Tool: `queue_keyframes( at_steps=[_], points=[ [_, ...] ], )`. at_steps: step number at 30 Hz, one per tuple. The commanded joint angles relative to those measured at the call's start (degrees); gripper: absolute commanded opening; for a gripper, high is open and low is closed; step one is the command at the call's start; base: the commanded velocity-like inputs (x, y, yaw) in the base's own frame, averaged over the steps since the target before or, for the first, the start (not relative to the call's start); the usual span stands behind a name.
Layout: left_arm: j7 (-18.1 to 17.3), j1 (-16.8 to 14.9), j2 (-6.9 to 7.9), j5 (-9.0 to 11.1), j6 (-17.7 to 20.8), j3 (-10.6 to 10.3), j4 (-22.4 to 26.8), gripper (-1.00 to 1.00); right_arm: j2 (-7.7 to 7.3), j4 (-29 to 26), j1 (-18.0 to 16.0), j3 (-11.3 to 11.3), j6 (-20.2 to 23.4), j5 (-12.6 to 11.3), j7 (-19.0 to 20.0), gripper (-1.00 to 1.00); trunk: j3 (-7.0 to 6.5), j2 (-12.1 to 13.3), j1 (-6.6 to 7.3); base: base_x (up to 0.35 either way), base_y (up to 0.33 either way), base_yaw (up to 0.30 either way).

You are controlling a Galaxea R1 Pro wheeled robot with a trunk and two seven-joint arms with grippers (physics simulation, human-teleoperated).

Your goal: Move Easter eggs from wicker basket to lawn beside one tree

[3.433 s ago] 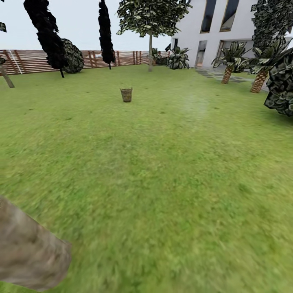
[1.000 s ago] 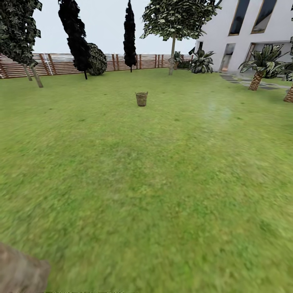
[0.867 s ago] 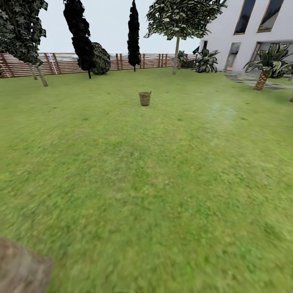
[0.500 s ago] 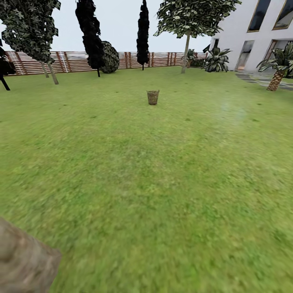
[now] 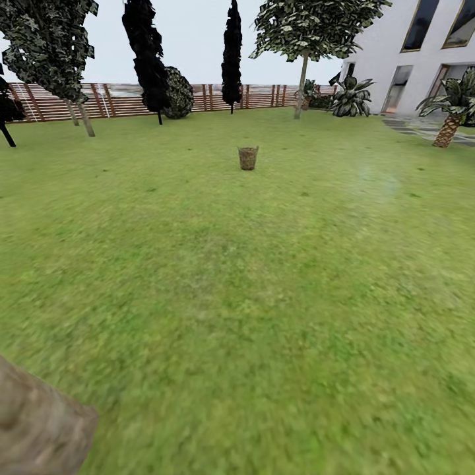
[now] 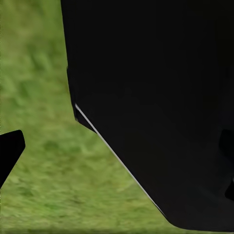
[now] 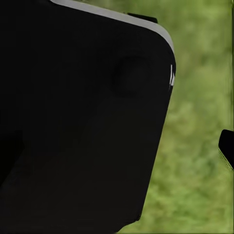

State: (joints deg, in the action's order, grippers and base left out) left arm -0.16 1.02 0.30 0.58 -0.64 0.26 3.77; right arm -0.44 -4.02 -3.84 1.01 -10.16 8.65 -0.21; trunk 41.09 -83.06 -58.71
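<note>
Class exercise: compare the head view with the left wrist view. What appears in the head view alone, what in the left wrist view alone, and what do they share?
Head view alone: the wicker basket standing far off on the grass, a pale-trunked tree by the white house, the slat fence, dark columnar trees, and a mottled grey-beige trunk close at the lower corner. The basket's contents are too small to make out.

Left wrist view alone: a large black robot body panel close to the camera.

Shared: the green lawn.
</note>
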Motion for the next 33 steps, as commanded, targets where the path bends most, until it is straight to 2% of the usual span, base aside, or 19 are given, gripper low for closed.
queue_keyframes(
  at_steps=[1, 12, 20, 27, 33],
  points=[
    [0.0, 0.0, 0.02, 0.0, -0.1, 0.0, 0.1, 1.0, 0.0, 0.1, 0.0, 0.1, -0.4, 0.3, 0.0, 1.0, 0.03, 0.0, -0.02, 0.27, 0.0, 0.0],
    [0.0, 0.0, 0.04, 0.0, -0.1, 0.0, 0.1, 1.0, 0.02, 0.0, 0.0, 0.1, -0.6, 0.4, 0.1, 1.0, 0.03, 0.0, -0.02, 0.322, 0.0, 0.0],
    [0.0, 0.0, 0.05, 0.0, -0.1, 0.0, 0.1, 1.0, -0.49, 0.7, 0.0, 0.3, -0.6, 0.3, 0.0, 1.0, 0.03, 0.0, -0.02, 0.331, 0.0, 0.0],
    [0.0, 0.0, 0.05, 0.1, -0.1, 0.1, 0.1, 1.0, -0.12, 0.7, 0.0, 0.4, -0.6, 0.4, 0.0, 1.0, 0.03, 0.0, -0.02, 0.326, 0.0, 0.0],
    [0.1, 0.0, 0.05, 0.1, -0.1, 0.2, 0.1, 1.0, -0.36, 0.8, 0.0, 0.3, -0.6, 0.2, 0.0, 1.0, 0.03, 0.0, -0.02, 0.131, 0.0, 0.0]
  ],
)
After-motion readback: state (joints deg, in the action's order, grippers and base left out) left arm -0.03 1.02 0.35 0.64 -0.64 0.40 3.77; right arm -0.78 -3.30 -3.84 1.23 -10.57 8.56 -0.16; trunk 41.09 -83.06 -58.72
